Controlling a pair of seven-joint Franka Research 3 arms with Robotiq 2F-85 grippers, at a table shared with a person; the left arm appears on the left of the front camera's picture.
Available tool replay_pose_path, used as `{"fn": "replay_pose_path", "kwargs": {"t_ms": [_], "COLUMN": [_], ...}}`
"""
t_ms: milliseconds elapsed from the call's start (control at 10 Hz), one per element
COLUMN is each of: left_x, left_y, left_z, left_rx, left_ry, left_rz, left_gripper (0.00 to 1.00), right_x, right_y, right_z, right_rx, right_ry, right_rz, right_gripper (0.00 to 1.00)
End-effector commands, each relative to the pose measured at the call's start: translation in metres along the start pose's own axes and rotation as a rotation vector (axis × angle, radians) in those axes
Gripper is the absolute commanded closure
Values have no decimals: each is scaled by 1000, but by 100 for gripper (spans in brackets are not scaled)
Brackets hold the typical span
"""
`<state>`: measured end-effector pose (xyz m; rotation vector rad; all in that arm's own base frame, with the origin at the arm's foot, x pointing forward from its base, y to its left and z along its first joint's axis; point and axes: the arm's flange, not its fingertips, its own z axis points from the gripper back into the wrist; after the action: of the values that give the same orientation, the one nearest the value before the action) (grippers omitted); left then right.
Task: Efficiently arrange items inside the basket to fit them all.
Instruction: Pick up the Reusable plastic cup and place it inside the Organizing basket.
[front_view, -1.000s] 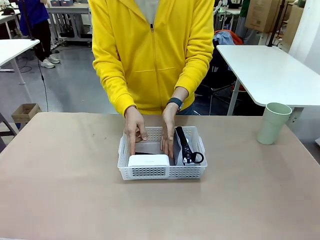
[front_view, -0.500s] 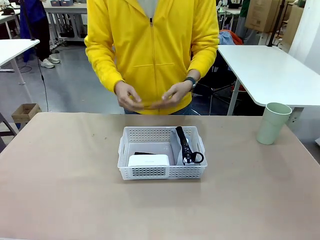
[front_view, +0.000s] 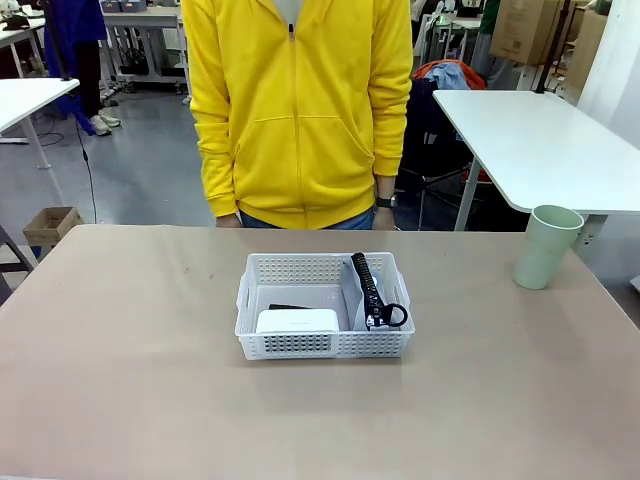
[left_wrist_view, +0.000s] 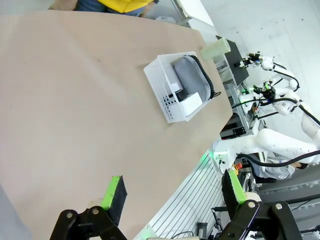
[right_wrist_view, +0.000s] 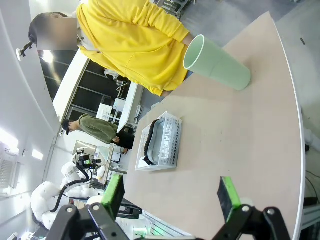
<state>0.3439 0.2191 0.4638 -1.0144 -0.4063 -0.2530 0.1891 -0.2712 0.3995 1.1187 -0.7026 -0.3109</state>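
Left claw (left_wrist_view: 174, 186) and right claw (right_wrist_view: 172, 194) spread, empty. Basket (front_view: 325, 346) holds device (front_view: 297, 321) and pouch (front_view: 358, 306); cup (front_view: 545, 247) stands well apart near the desk (front_view: 150, 400) edge, where a clumsy grasp may topple it.

One basket (front_view: 325, 345). Three items: one pouch (front_view: 358, 310), one white device (front_view: 297, 321) and one green cup (front_view: 545, 247). One brown table (front_view: 120, 350). One person in yellow (front_view: 300, 110). Two grippers, the left gripper (left_wrist_view: 173, 179) and the right gripper (right_wrist_view: 171, 181), each with two green-padded fingers.
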Motion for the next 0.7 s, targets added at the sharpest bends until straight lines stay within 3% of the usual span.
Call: {"fn": "replay_pose_path", "kwargs": {"t_ms": [0,400,500,600], "left_x": [-3,-3,-3,-3], "left_y": [-2,-2,-2,-2], "left_z": [-1,-1,-1,-1], "left_rx": [12,12,12,12], "left_ry": [0,0,0,0], "left_rz": [5,5,5,5], "left_gripper": [0,0,0,0], "right_x": [1,0,13,24], "right_y": [1,0,0,-1], "right_z": [-1,0,-27,-60], "right_rx": [20,0,-52,-40], "right_ry": [-24,0,-23,25], "right_rz": [27,0,103,185], "right_gripper": [0,0,0,0]}}
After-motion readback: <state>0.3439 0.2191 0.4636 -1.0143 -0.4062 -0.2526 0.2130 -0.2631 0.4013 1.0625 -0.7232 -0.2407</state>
